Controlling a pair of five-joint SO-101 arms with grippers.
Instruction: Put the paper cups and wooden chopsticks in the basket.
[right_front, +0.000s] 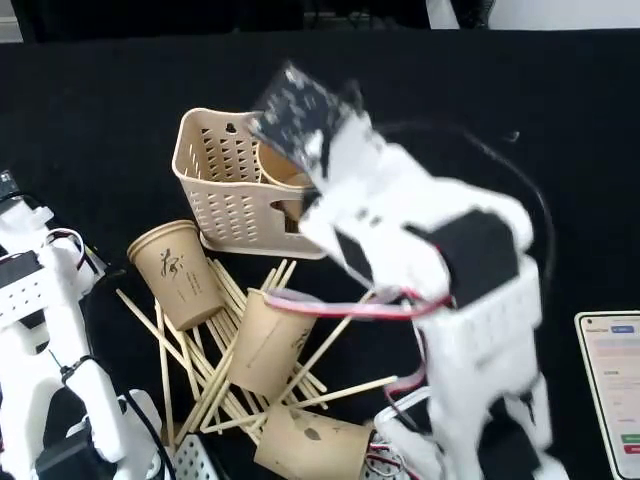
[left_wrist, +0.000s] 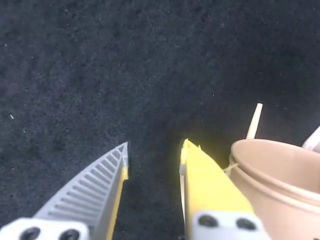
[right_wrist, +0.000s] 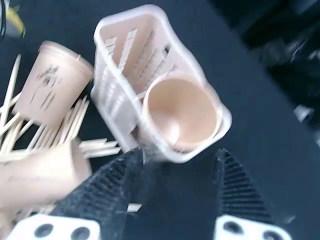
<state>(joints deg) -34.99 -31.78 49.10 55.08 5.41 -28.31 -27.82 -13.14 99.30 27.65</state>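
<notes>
Right gripper is spread open and empty, hanging just over the near corner of the basket, which stands toward the back of the desk. One cup is already in the basket, tipped with its mouth up. Three more lie on their sides toward the front edge: left cup, middle cup and front cup, with the chopsticks fanned under and between them.

Left gripper is open and holding nothing, low over the desk to the left of the left cup, with a cup rim just beside its yellow finger.

Risks, as a judgement:
- The right gripper is so near the basket rim that a careless swing could clip or tip this light basket.
- The tipped cup takes up room, so later cups may jam or sit proud.
- Lifting any cup may drag or scatter the sticks crossing it.
- Cups on their sides can roll if nudged rather than pinched, and the left finger is close enough to do that.
</notes>
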